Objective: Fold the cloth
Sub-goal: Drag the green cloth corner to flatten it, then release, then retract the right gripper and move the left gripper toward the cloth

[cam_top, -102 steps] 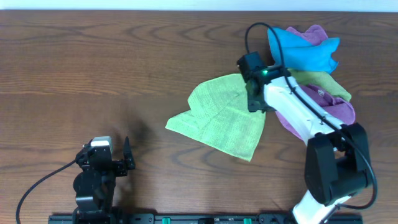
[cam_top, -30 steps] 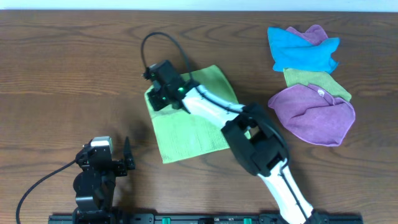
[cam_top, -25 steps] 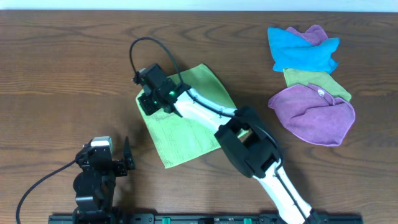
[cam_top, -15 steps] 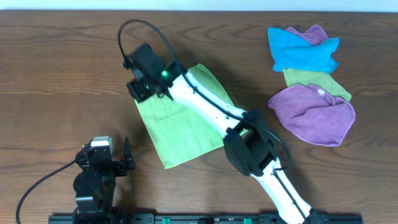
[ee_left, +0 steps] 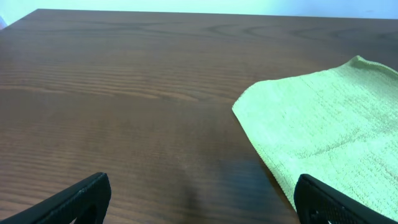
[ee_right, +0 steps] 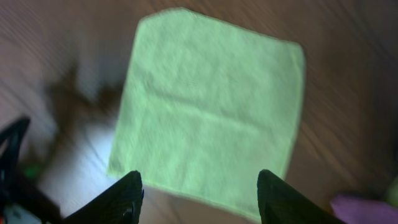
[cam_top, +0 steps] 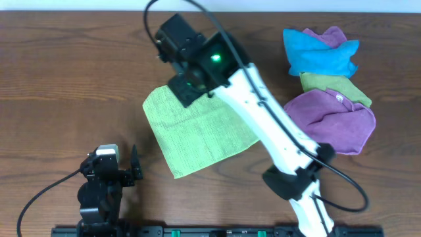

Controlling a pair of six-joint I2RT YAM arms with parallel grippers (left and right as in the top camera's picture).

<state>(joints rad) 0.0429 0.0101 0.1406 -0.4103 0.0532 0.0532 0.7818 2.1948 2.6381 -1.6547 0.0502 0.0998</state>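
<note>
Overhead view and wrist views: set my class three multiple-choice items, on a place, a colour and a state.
1. Where does the bright lime square microfibre cloth lie? A on the cloth heap; B flat on the wooden table, apart from the heap; C over the table edge.
2. What colour is the heap's biggest crumpled cloth? A purple; B red; C white.
3. The right tool is: A shut on the cloth; B open, empty; C out of view.
B: bare wood separates them. A: the overhead view shows purple. B: its fingers stand apart, gripping nothing.
</note>
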